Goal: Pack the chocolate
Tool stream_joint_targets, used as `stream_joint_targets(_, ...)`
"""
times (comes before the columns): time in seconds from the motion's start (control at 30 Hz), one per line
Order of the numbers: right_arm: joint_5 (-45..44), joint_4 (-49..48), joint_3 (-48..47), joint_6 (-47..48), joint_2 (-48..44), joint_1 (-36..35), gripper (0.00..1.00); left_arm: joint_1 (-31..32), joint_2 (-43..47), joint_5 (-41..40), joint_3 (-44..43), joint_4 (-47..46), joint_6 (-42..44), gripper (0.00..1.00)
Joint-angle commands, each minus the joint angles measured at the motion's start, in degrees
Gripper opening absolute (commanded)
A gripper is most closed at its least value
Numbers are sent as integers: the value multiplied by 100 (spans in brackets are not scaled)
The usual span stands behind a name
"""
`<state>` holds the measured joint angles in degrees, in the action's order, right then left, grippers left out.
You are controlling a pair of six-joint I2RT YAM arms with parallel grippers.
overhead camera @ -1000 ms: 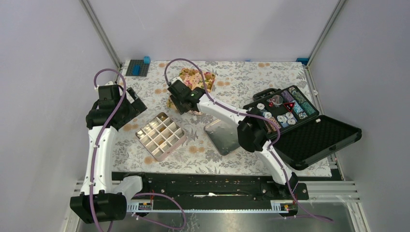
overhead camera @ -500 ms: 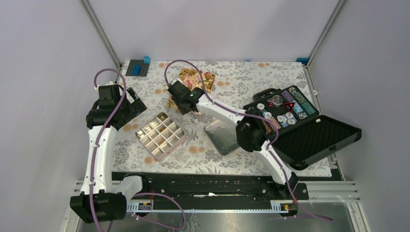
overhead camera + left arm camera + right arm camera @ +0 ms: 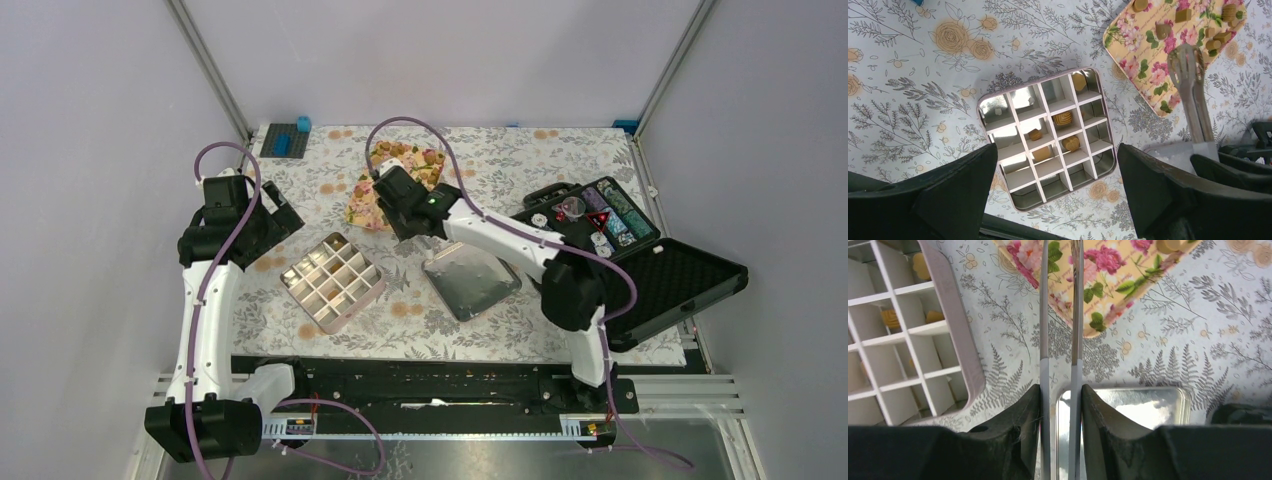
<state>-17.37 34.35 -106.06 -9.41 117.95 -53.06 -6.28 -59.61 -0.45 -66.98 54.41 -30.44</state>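
Chocolate lumps lie on the pink-flowered tray at the back middle; several show in the left wrist view. A few more lumps sit in cells of the divided tin. My right gripper is shut on metal tongs that reach over the tray's near edge. The tong tips hover over the tray, and I cannot tell whether they hold anything. My left gripper is open and empty, high above the tin.
The tin's shiny lid lies right of the tin, under my right wrist. An open black case with striped chips stands at the right. Blue blocks sit at the back left corner.
My right arm has swung to the right, carrying the tongs from the tray's left part toward its near middle. The left arm has not moved.
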Motion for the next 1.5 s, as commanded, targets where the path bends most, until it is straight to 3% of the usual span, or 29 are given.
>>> stream_joint_targets(0.0, 58, -312, 512, -170, -961, -11, 32, -31, 150, 163, 4, -151, 5, 99)
stream_joint_targets(0.47, 107, -117, 1380, -418, -1726, -1163, 32, -28, 114, 255, -14, -206, -67, 99)
stream_joint_targets(1.47, 407, -199, 1651, -596, -1600, -1422, 35, -31, 91, 609, 343, -574, -216, 99)
